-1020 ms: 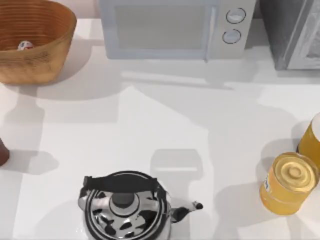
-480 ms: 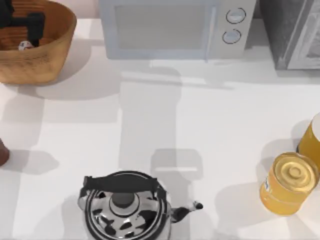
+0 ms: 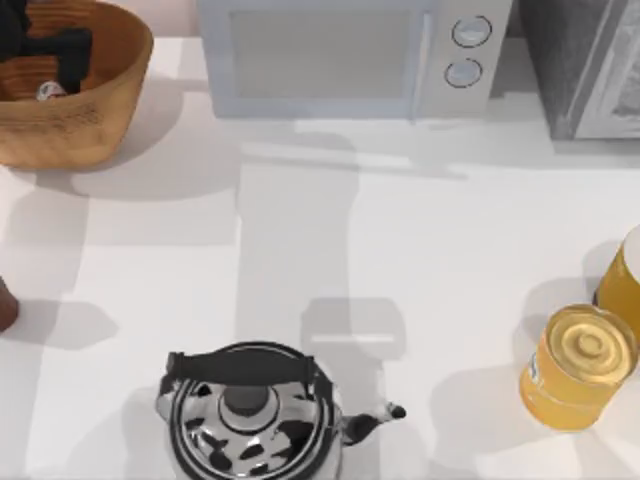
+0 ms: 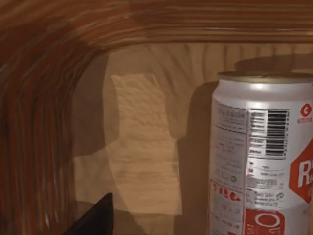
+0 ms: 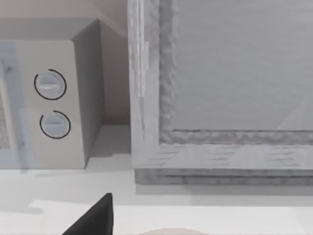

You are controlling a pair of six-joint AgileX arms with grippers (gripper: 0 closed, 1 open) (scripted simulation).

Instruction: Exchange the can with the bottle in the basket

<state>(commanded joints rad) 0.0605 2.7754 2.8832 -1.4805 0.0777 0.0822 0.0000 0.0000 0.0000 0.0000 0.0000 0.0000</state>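
Tool of left arm hangs inside basket beside can; its spread cannot be told.

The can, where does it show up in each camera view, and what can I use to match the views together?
Top view: the can sits inside the basket at the table's far left corner, just beneath the left claw.
Left wrist view: the can stands upright, close up, on the basket floor, with the ribbed basket wall curving around it.
Right wrist view: the can is not in it.
Shared landmark: the basket, in the top and left wrist views.
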